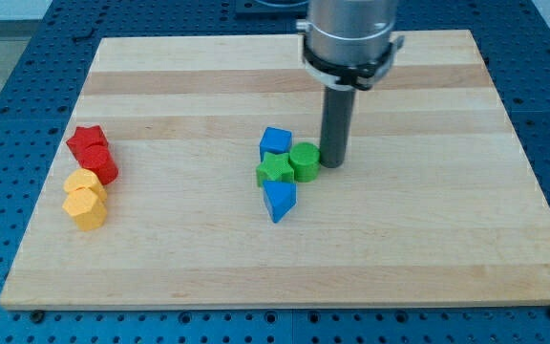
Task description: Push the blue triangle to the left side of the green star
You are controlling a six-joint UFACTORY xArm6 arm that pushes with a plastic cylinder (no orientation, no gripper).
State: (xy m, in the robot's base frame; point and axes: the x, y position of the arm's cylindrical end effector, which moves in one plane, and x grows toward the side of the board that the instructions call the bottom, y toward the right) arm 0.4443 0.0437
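Observation:
The blue triangle [279,200] lies near the board's middle, just below the green star [275,170] and touching it. A green cylinder [305,161] sits against the star's right side. A blue cube-like block [275,142] sits just above the star. My tip [333,163] rests on the board right next to the green cylinder, on its right side. It is to the upper right of the blue triangle, with the green blocks between them.
At the view's left a red star [88,142] and a red block [100,165] sit together, with two yellow blocks [85,182] [86,207] just below them. The wooden board [418,239] lies on a blue perforated table.

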